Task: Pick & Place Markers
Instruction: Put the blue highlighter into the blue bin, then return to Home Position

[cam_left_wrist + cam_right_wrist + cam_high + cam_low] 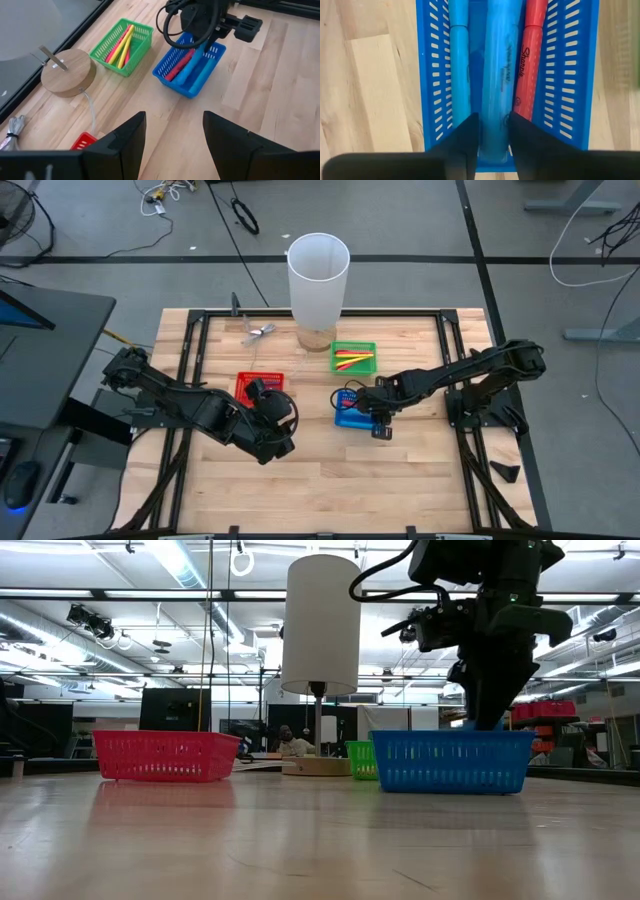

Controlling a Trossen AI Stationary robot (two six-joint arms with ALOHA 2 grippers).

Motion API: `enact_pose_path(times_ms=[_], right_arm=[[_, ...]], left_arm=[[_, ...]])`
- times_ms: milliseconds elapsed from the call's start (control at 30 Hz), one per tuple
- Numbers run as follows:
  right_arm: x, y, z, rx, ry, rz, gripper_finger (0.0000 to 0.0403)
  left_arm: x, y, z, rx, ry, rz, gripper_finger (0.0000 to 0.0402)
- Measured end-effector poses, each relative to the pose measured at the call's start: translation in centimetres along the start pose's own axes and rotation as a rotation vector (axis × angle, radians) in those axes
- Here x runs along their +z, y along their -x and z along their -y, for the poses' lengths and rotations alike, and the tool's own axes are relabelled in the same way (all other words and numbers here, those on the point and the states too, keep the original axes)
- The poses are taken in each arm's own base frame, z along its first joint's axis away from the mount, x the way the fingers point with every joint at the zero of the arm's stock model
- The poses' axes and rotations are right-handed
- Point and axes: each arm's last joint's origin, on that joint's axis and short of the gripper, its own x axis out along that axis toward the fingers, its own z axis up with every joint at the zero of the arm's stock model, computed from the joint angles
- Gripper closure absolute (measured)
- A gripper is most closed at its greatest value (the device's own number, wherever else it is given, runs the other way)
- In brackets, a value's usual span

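My right pincer (492, 132) hangs down inside the blue basket (570, 75), its two fingers on either side of a light blue marker (499, 65) that lies along the basket floor. The fingers sit very close to the marker's sides, but I cannot tell whether they are gripping it or have just let go; I judge this to be the moment of setting it down. Beside that marker lie a second light blue marker (460, 70) on one side and a red marker (527, 65) on the other, all three lengthwise and side by side in the same basket.

My left pincer (172, 135) waits with its fingers spread and nothing between them, above the wooden surface (400, 480) close to the red basket (262, 383), looking across towards the work.

Farther out, the green basket (354, 359) holds several yellow and red markers (121, 44) lying together. It stands near the wooden base (68, 72) of the tall white cylinder (318, 275). I cannot see what the red basket holds; my left arm covers part of it from above, and its mesh wall hides the inside from the surface-level view.

As for progress, I see no loose markers on the bare surface, so the sorting looks close to finished: once this light blue one is released and I lift clear, little seems left, unless something is hidden under my arms.
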Motion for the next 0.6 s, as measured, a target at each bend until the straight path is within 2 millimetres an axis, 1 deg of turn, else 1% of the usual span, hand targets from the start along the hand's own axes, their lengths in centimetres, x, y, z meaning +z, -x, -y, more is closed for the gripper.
enact_pose_path(times_ms=[100,233,500,600], right_arm=[[0.0,0.0,0.01,0.001,0.004,0.0,0.0278],[0.0,0.0,-0.04,0.017,0.007,-0.004,0.0265],[-0.03,0.0,-0.05,0.021,0.008,-0.008,0.0259],[0.04,0.62,-0.09,0.046,0.026,0.024,0.0259]], left_arm=[[-0.01,0.0,0.01,-0.004,0.0,-0.004,0.0197],[-0.02,0.0,0.01,-0.004,-0.001,-0.004,0.0197],[-0.03,0.0,-0.01,-0.002,-0.003,-0.006,0.0197],[-0.03,0.0,-0.01,-0.002,-0.002,-0.005,0.0197]])
